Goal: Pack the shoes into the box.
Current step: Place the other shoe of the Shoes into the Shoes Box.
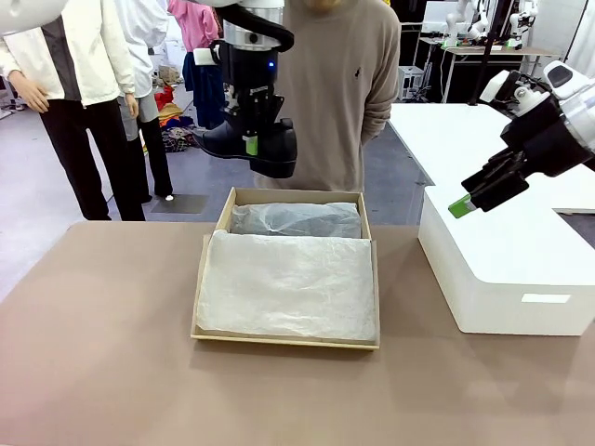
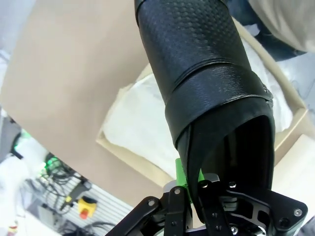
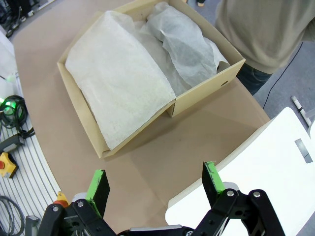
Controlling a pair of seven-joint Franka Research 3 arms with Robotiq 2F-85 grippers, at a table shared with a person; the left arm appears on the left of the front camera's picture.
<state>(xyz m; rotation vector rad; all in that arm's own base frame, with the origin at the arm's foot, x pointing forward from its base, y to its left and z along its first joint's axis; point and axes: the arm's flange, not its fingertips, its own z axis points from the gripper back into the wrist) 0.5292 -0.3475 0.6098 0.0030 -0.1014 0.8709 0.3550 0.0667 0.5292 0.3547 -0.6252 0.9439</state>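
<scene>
One glossy black shoe (image 1: pixel 244 142) hangs in the air above the far edge of the box, with my left gripper (image 1: pixel 251 146) shut on its heel collar. In the left wrist view the shoe (image 2: pixel 206 83) points away from my left gripper (image 2: pixel 189 179), a green pad against its rim. The brown cardboard box (image 1: pixel 199 299) lies open at the table's middle, lined with white tissue (image 1: pixel 288 283). A greyish tissue-wrapped bundle (image 1: pixel 296 220) fills its far half; what it holds I cannot tell. My right gripper (image 1: pixel 465 201) hovers open and empty over the white block, right of the box (image 3: pixel 202 96).
A large white block (image 1: pixel 507 269) stands on the table's right side, close to the box. A person in a beige sweater (image 1: pixel 335 93) stands at the far edge, right behind the held shoe. Bare brown tabletop (image 1: pixel 93 353) lies left of and in front of the box.
</scene>
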